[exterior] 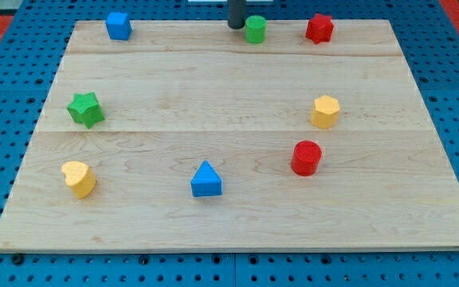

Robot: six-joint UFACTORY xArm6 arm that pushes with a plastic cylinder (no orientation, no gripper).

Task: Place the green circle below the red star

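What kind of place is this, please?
Probably a robotics lab bench: a wooden board lies on a blue perforated base, small coloured blocks such as the green circle and red star are spread out, and my tip touches the circle's left side.
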